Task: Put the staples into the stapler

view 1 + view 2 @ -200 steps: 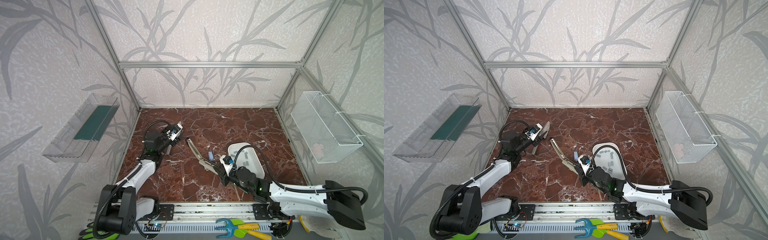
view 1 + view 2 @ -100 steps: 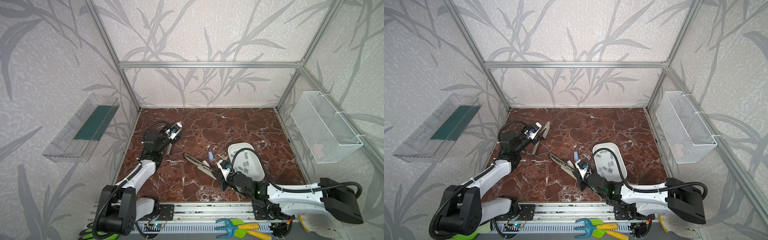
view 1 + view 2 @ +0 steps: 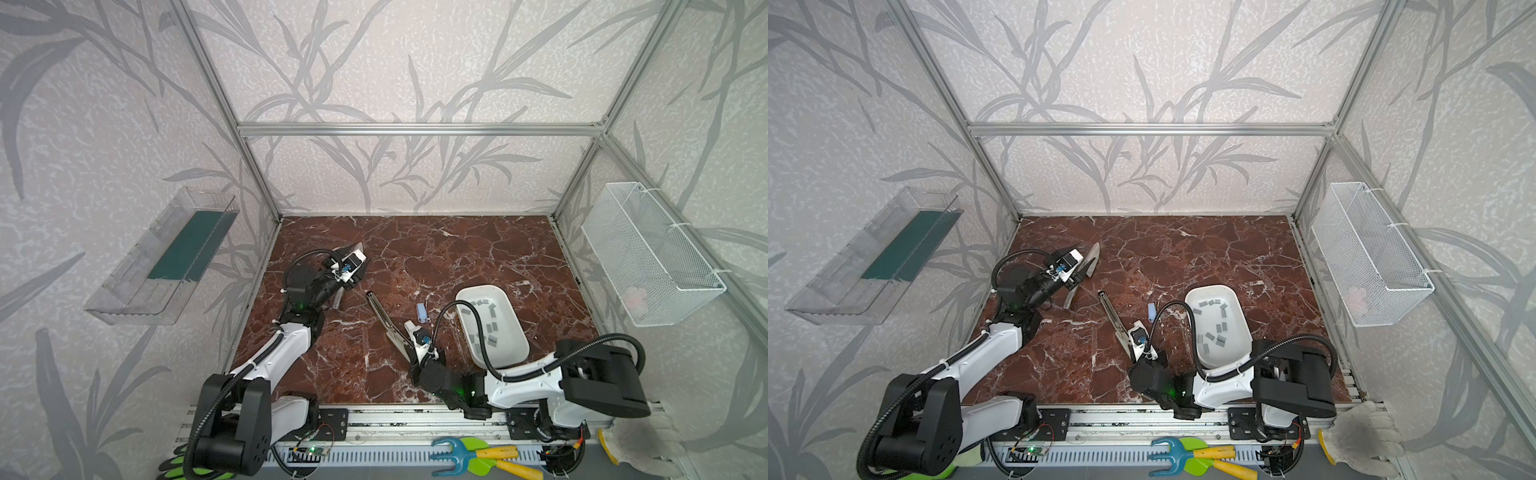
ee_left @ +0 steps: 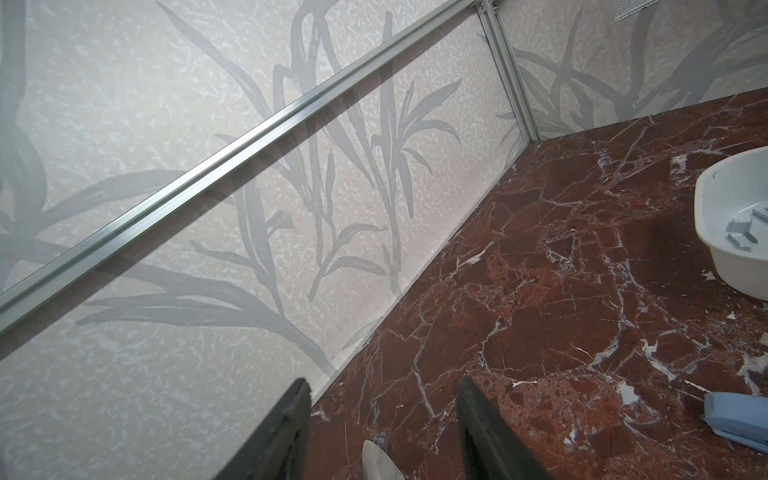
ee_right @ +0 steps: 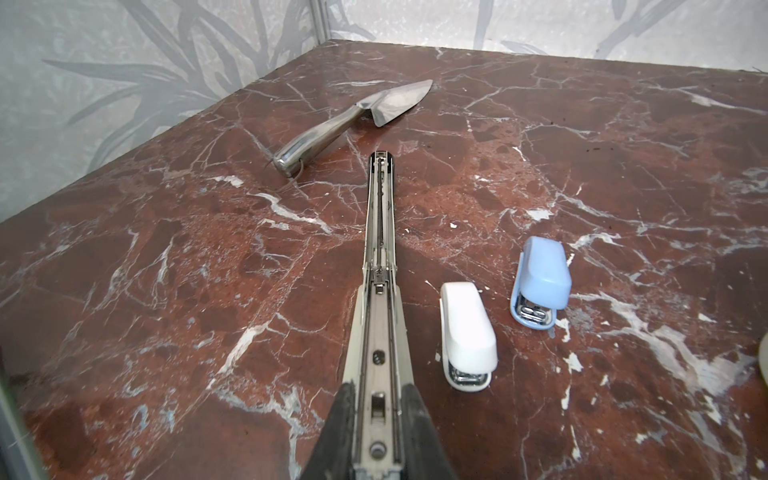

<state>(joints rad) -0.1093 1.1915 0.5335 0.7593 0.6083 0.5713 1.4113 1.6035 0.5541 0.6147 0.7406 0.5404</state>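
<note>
1. Red marble tabletop (image 3: 457,249), leaf-patterned walls behind it.
2. Staples (image 3: 493,340): loose grey strips inside the white tub (image 3: 517,336). The left wrist view cuts the tub off at the frame edge.
3. Right gripper (image 5: 378,388) is clamped on the near end of the long metal stapler (image 5: 376,291), which sits near the tub with its channel facing up.
4. White mini stapler (image 5: 467,332) and blue mini stapler (image 5: 540,278) lie between it and the tub.
5. Left gripper (image 4: 383,382): fingers apart, holding nothing. Steel trowel (image 5: 353,114) lies well apart from the tub.
</note>
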